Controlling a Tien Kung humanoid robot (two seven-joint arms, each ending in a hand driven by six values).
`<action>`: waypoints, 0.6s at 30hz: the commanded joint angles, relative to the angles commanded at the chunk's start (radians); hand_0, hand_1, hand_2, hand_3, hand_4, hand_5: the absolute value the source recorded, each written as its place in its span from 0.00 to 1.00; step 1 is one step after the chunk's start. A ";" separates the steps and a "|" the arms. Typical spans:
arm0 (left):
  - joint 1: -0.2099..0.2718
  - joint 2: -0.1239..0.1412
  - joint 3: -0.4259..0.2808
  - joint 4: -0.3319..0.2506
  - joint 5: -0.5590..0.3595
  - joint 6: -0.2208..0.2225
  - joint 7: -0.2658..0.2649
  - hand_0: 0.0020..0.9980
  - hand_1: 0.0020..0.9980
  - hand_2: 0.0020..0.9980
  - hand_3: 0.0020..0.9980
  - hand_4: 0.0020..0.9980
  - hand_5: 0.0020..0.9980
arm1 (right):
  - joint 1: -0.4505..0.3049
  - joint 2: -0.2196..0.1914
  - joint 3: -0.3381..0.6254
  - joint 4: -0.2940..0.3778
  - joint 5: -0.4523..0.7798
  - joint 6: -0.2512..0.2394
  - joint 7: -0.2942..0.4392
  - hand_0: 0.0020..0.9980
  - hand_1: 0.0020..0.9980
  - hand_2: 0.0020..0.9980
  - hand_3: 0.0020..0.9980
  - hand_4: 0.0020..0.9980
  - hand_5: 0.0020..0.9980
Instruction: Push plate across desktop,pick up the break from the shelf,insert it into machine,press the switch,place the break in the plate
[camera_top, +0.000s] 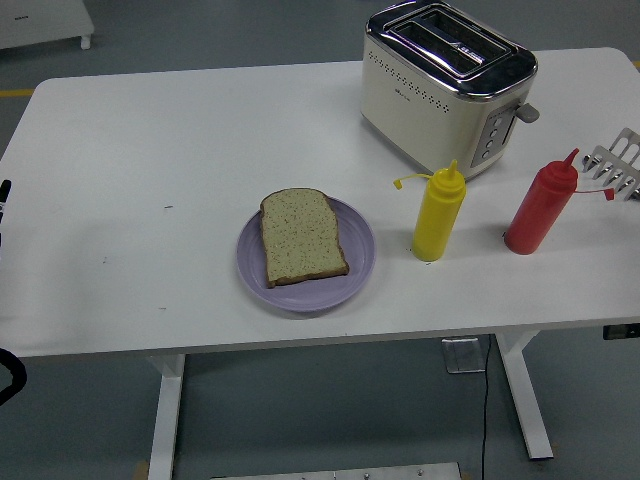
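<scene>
Slice of brown bread (303, 236) flat on round lilac plate (306, 256), served; fingers' state impossible to tell.

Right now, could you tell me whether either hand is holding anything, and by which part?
Nothing is held. The bread lies on the plate, and only a sliver of the left arm shows at the picture's edge.
</scene>
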 joint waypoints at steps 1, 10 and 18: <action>0.000 0.000 0.000 0.000 0.000 0.000 0.000 0.84 0.88 0.94 0.80 0.63 1.00 | 0.000 0.000 0.001 0.000 0.001 0.001 0.000 0.82 0.78 0.78 0.76 0.47 0.55; -0.001 -0.001 0.000 0.000 0.001 0.001 0.000 0.84 0.88 0.94 0.80 0.63 1.00 | 0.000 0.002 0.006 0.003 0.010 0.007 -0.004 0.82 0.78 0.77 0.75 0.47 0.55; -0.010 0.004 0.005 -0.001 0.000 0.001 0.001 0.84 0.88 0.94 0.80 0.63 1.00 | -0.005 0.001 0.029 0.017 0.018 0.017 -0.009 0.81 0.77 0.77 0.75 0.47 0.55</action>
